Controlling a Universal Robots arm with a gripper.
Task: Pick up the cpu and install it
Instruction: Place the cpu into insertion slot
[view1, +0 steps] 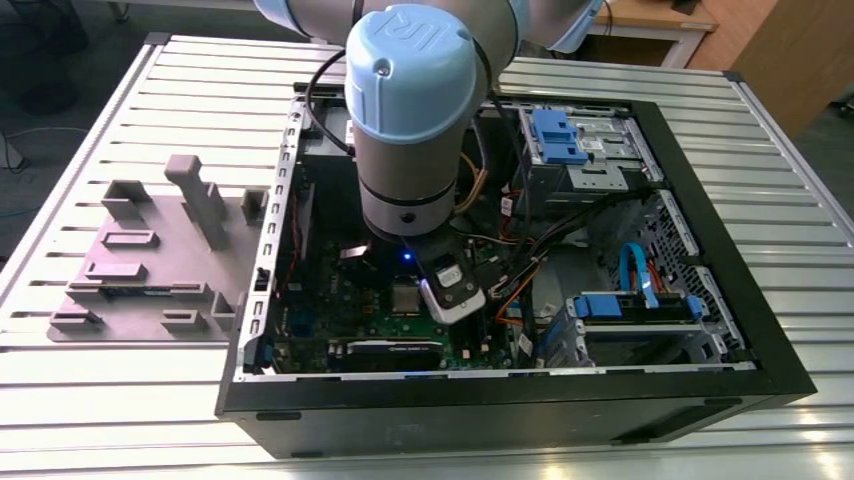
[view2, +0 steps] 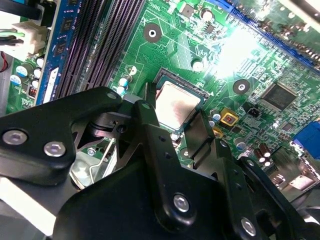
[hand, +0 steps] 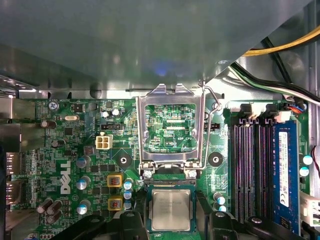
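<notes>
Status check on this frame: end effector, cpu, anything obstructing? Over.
End effector low over the dark square socket. Small square silvery-topped cpu lying flat in it. Hinged metal retention frame flipped open, off the chip.

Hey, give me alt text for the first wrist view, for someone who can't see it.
The cpu lies in its socket on the green motherboard, with the metal retention frame flipped open next to it and memory slots alongside.

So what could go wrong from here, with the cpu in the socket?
The cpu may not sit quite flat in its socket; any push could harm the contacts. The gripper is close around it, so it might drag the chip askew. The metal frame stands open, so nothing clamps the chip.
</notes>
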